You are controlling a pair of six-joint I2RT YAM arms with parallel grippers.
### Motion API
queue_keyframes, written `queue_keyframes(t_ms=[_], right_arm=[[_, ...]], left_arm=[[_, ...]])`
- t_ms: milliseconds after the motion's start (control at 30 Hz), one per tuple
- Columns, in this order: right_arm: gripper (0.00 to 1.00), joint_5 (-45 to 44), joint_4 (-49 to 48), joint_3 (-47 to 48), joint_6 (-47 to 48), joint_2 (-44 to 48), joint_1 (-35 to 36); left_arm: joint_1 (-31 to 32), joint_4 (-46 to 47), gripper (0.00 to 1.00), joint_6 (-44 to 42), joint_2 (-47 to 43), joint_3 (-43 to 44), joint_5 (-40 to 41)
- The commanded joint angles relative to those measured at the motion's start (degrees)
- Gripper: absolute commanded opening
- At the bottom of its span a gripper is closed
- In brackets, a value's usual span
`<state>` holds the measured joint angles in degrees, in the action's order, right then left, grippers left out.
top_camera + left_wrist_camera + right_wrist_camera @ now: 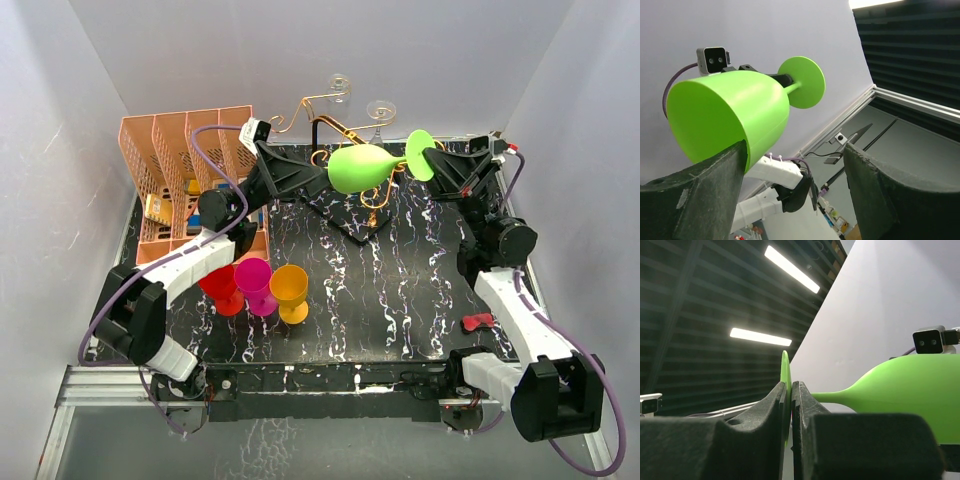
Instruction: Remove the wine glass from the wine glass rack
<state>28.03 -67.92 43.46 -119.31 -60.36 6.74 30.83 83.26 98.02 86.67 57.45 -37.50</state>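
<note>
The green wine glass [362, 166] lies on its side in the air above the rack's black base [355, 222], in front of the gold wire rack [318, 101]. I cannot tell whether it touches the gold arms. My right gripper [433, 158] is shut on the glass's flat foot [785, 371], with the stem and bowl [910, 385] pointing away to the left. My left gripper [327, 176] is open at the bowl's rim end. In the left wrist view the bowl [730, 117] rests against the left finger [715, 185], and the other finger stands apart.
Two clear glasses [340, 85] [380, 108] hang on the rack's upper arms. A peach slotted organiser [175, 160] stands at the back left. Red [222, 288], magenta [255, 283] and orange [290, 290] cups stand at the front left. A small red item [478, 322] lies by the right arm.
</note>
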Motion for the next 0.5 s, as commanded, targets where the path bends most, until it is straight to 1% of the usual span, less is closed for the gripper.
queue_keyframes(t_ms=[0, 33, 167, 200, 333, 467], right_arm=[[0.13, 1.2, -3.6, -0.2, -16.1, -0.5, 0.3], [0.13, 1.4, -3.6, -0.3, -16.1, -0.7, 0.3], [0.14, 1.4, -3.9, -2.3, -15.8, -1.4, 0.2], [0.14, 1.2, -4.1, -2.9, -15.6, -1.4, 0.2], [0.16, 0.1, -4.2, -5.1, -14.4, -1.2, 0.3], [0.19, -1.4, -1.7, -6.5, -10.3, 0.4, 0.3]], left_arm=[[0.7, 4.5, 0.71, -0.2, -0.6, 3.0, -0.8], [0.8, 4.7, 0.66, -0.1, -0.5, 3.0, -0.9], [1.0, 5.4, 0.41, 0.2, -0.2, 3.0, -1.2], [1.1, 5.3, 0.38, 0.2, -0.2, 3.1, -1.2], [1.0, 4.7, 0.17, 0.0, -0.3, 2.8, -1.3], [1.0, 3.1, 0.07, -0.8, -0.9, 2.6, -1.5]])
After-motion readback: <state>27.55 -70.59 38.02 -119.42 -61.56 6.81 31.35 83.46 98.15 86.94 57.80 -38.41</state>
